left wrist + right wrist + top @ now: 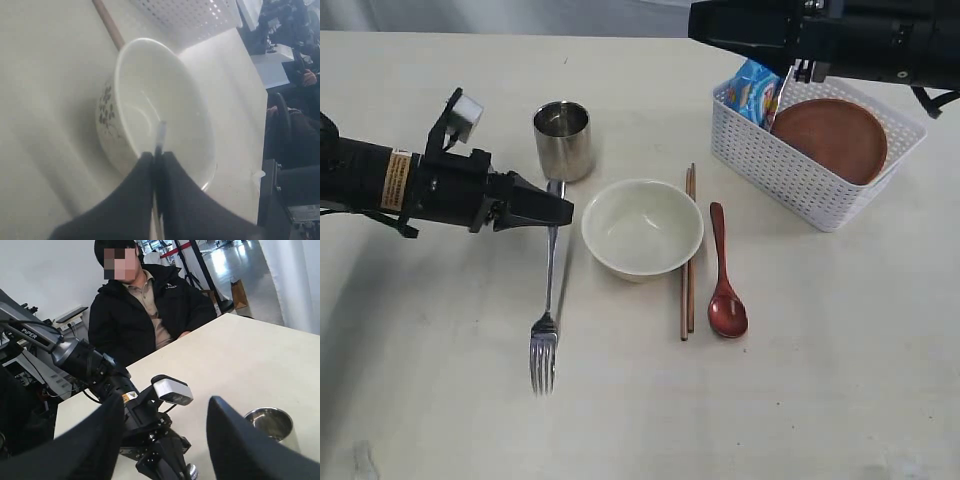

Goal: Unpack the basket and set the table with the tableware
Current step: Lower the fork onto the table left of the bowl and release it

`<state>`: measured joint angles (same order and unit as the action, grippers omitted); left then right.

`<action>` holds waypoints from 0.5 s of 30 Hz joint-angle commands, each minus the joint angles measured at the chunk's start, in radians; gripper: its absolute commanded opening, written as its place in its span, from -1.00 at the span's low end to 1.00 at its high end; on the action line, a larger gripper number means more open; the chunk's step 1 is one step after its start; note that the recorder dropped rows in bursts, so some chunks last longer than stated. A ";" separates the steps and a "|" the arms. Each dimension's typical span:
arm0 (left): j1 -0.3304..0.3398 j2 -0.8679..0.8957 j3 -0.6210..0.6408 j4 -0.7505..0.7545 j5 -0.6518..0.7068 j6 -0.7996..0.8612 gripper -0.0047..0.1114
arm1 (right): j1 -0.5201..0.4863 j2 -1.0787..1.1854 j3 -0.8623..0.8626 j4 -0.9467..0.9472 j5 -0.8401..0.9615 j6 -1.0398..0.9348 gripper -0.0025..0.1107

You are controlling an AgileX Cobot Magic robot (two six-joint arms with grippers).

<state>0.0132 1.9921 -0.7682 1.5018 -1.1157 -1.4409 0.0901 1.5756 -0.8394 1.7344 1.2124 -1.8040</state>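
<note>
Exterior, table (440, 400): pale beige, matte and flat.
Exterior, basket (790, 175): white perforated plastic, rectangular, stood toward the far right corner of the table.
Exterior, basket contents: brown round plate (830, 138) leaned on edge inside, with a glossy blue snack bag (757, 92) behind it.
Exterior, cup (563, 140): polished steel cylinder, upright, toward the far edge.
Exterior, bowl (642, 228): cream, round and glazed, mid-table.
Exterior, chopsticks (688, 255): wooden pair, lay parallel and touching the bowl's right side.
Exterior, spoon (725, 280): reddish-brown lacquered wood, just beside the chopsticks.
Exterior, fork (545, 340): steel, held by its handle left of the bowl, tines toward the near edge.
Exterior, left gripper (565, 212): closed on the fork handle; a thin grey line, the fork's shadow, ran alongside the fork.
Exterior, right gripper (710, 28): hung above the far edge beside the basket.
Left wrist, left gripper (156, 156): black fingers were clamped on the fork's handle, a narrow steel strip seen edge-on and projecting over the bowl's rim.
Left wrist, bowl: dark floral print on the outer wall.
Right wrist, right gripper (165, 405): fingers stood spread wide with nothing between them.
Right wrist, background: the cup and the left arm (110, 380) were in sight, and a person (145, 305) in a black jacket sat beyond the table edge.
</note>
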 commanded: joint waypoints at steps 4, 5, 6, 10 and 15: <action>0.001 0.002 -0.006 -0.001 0.034 -0.087 -0.61 | -0.007 -0.009 0.003 0.003 0.009 0.002 -0.09; 0.001 0.002 -0.006 -0.001 0.043 -0.097 -0.62 | -0.007 -0.009 0.003 0.003 0.009 0.002 -0.09; 0.001 0.002 -0.006 -0.001 0.057 -0.103 -0.62 | -0.007 -0.009 0.003 0.003 0.009 0.002 -0.09; 0.001 0.002 -0.006 -0.001 0.095 -0.116 -0.62 | -0.007 -0.009 0.003 0.006 0.009 0.002 -0.09; 0.001 0.004 -0.006 -0.011 0.136 -0.119 -0.62 | -0.007 -0.009 0.003 0.006 0.009 0.002 -0.09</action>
<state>0.0132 1.9959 -0.7740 1.5037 -1.0136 -1.5531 0.0901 1.5756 -0.8394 1.7344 1.2124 -1.8040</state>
